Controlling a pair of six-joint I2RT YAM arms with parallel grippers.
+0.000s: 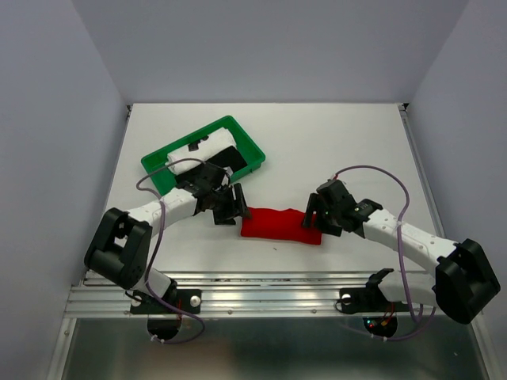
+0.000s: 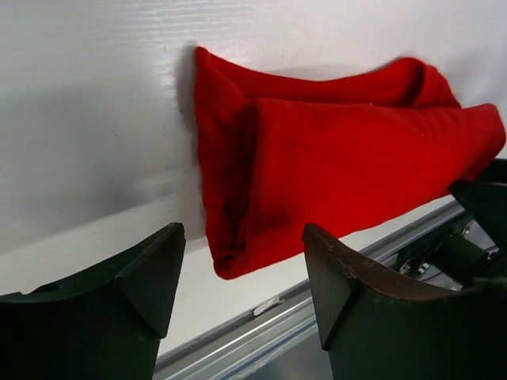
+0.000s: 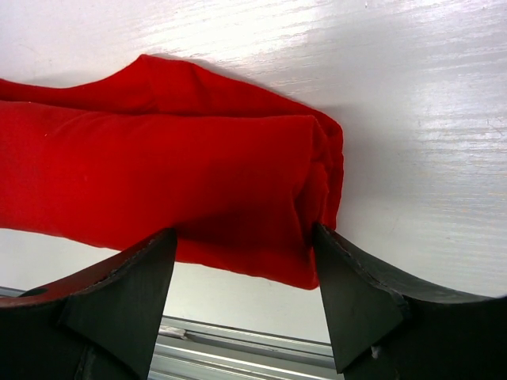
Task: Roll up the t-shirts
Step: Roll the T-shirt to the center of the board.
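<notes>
Rolled red t-shirt (image 1: 281, 225) by the table's (image 1: 356, 142) near edge; left gripper (image 1: 231, 204) and right gripper (image 1: 310, 218) bracket its ends, jaws spread, probably to lift it.

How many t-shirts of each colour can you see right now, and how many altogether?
Red t-shirt: 1, on the table
White t-shirt: 1, in the green tray
Black t-shirt: 1, in the tray
Total: 3
</notes>
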